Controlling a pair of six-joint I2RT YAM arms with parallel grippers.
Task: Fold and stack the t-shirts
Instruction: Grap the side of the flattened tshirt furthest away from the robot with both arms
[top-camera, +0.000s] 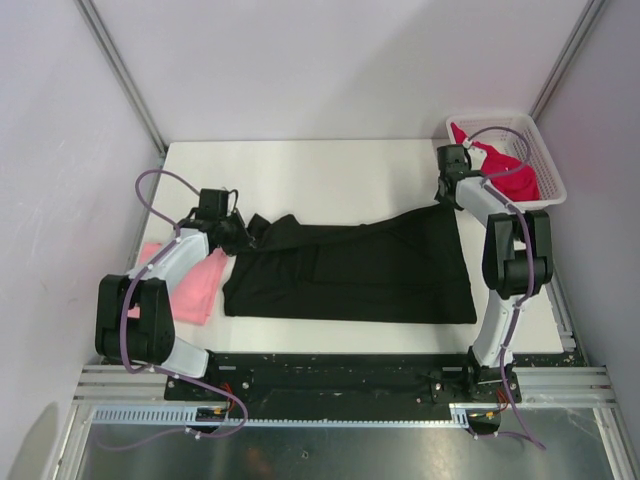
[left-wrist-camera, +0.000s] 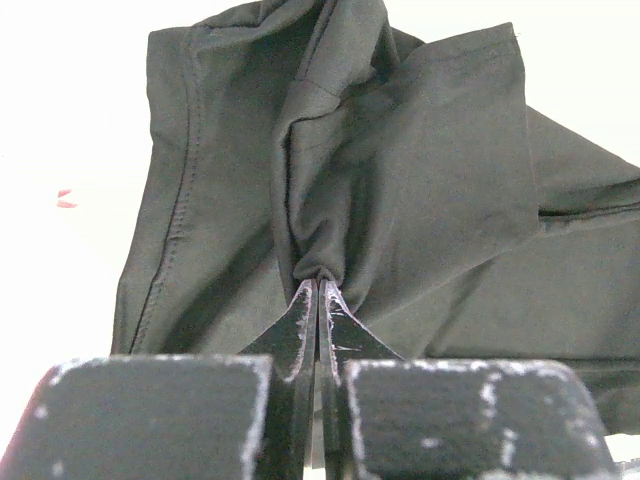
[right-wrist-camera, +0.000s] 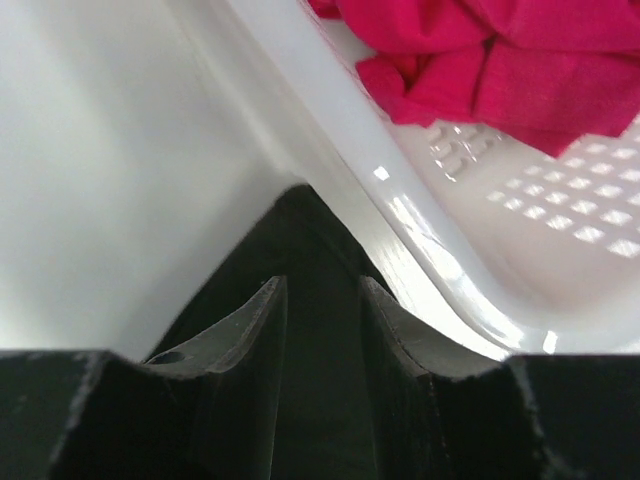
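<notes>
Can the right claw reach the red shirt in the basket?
Probably yes: the right claw sits right beside the open basket, and the red shirt lies uncovered inside. The black shirt sits below its jaws, though.

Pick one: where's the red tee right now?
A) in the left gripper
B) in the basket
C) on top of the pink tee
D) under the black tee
B: the red tee lies bunched inside the white basket at the table's far right corner, and the right wrist view shows it against the basket's lattice floor.
</notes>
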